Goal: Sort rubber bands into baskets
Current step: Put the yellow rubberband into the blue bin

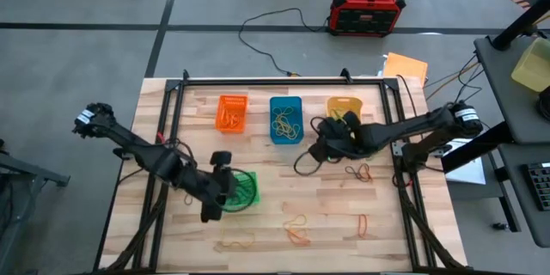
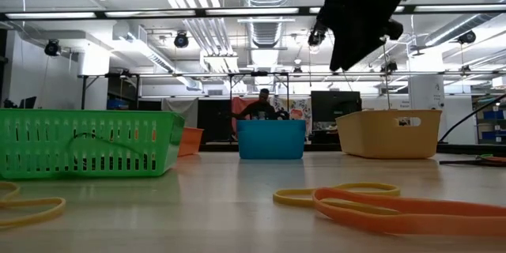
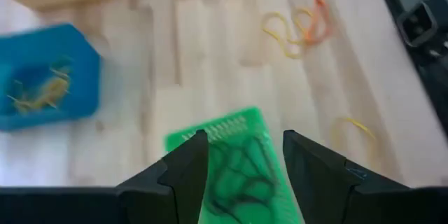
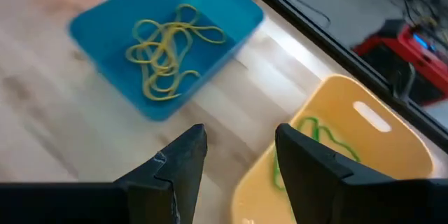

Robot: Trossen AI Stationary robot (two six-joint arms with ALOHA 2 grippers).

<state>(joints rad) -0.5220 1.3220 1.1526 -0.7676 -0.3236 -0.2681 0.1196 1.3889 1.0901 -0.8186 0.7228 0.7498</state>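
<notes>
The right end effector (image 4: 234, 164) is hanging above the counter's far right part, fingers apart and holding nothing, between the blue rectangular plastic basket (image 4: 231, 31) with its tangle of yellow rubber bands (image 4: 168, 49) and the yellow-orange rectangular plastic basket (image 4: 392, 147), where a thin green rubber band (image 4: 329, 140) is lying. The left end effector (image 3: 245, 175) is hovering with fingers spread and empty over the bright green slotted plastic basket (image 1: 249, 191) near the counter's middle, dark bands lying inside it. The orange rectangular plastic basket (image 1: 231, 113) is sitting at the far edge.

Loose orange and yellow elastic loops (image 1: 296, 228) are still waiting along the counter's near edge, with red ones (image 1: 362, 172) towards the right edge. The risk, as I judge it: flat, thin bands are likely slipping from between closing fingers, or two overlapping loops are coming up together and landing in one basket. A low descent is also likely to be nudging a light basket out of place.
</notes>
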